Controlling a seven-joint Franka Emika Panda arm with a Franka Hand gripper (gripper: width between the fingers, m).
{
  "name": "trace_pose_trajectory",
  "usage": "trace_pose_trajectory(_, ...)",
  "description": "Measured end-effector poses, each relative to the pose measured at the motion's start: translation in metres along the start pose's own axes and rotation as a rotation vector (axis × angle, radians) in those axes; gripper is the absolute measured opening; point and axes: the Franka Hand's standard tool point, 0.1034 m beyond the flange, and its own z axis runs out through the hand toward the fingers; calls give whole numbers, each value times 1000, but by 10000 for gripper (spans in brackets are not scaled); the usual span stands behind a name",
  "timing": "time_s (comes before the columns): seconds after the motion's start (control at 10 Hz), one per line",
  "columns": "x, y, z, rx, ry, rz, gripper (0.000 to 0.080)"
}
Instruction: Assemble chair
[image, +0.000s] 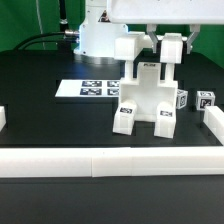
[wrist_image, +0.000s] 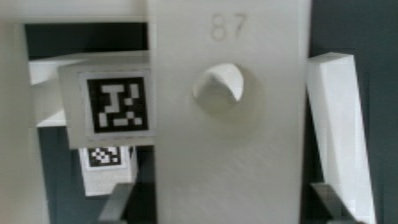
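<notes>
Wrist view, chunky white plastic chair (wrist_image: 222, 150)

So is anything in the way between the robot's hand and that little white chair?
Nothing visible. The hand is right at the chair. In the wrist view its two fingers sit on either side of one white slab of the chair, closed against it, with nothing between.
</notes>
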Motion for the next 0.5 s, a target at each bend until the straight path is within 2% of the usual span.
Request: trace_pose_trajectory(0.5, -2, -4, 0, 1, 6, 11, 284)
